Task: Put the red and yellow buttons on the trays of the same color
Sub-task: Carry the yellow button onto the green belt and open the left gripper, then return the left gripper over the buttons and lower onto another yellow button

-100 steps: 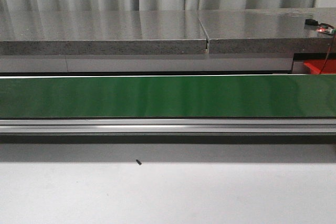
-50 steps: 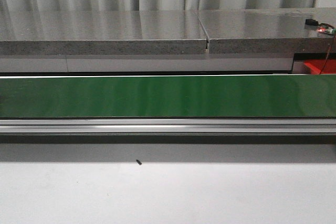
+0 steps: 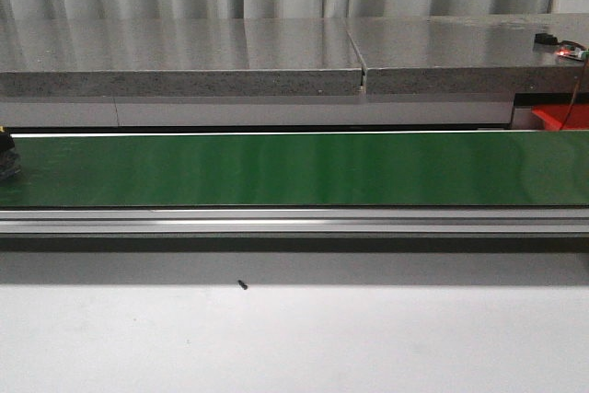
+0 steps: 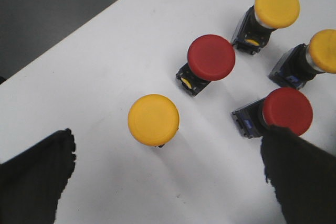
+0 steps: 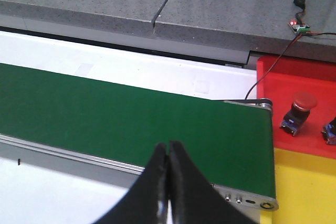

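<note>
Five buttons [image 4: 153, 120], unlabelled, left hand [image 4: 168, 177] spread

Conveyor belt [image 3: 294, 168] runs across before me; stone ledge [image 3: 276, 52] behind it; worktop [image 3: 294, 338] in front. Tray [image 5: 310, 108] sits past belt's right end, buttons on it. Five buttons [image 4: 211, 61] cluster under my left pincer [image 4: 168, 177].

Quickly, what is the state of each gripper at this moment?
Left gripper: open, holding nothing, above the buttons on the white table.
Right gripper: closed, empty, in front of the green conveyor belt.
</note>
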`<state>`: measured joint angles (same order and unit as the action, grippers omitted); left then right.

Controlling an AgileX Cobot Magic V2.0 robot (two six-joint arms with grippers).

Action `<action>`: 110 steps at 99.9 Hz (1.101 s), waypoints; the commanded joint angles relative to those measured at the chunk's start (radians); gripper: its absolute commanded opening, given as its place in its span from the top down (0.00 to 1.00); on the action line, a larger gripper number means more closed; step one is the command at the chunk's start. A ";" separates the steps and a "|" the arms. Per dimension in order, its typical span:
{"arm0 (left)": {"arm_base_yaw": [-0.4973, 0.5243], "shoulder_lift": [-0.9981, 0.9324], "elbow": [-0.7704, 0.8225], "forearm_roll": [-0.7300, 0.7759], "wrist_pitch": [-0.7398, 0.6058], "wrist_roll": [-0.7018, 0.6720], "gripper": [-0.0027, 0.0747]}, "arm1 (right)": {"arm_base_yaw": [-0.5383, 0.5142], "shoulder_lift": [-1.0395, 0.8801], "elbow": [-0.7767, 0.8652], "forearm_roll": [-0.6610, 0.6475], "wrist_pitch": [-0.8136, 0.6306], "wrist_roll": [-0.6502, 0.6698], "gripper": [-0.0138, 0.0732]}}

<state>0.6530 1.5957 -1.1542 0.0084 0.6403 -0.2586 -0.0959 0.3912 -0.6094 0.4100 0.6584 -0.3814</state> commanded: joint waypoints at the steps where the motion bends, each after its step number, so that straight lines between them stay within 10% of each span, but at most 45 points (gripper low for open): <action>1: 0.002 -0.011 -0.022 0.002 -0.060 -0.011 0.07 | 0.001 0.005 -0.022 0.021 -0.063 -0.004 0.92; 110: 0.002 0.206 -0.030 0.027 -0.158 -0.012 0.07 | 0.001 0.005 -0.022 0.021 -0.063 -0.004 0.92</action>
<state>0.6530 1.8301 -1.1521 0.0319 0.5274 -0.2590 -0.0959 0.3912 -0.6094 0.4100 0.6584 -0.3814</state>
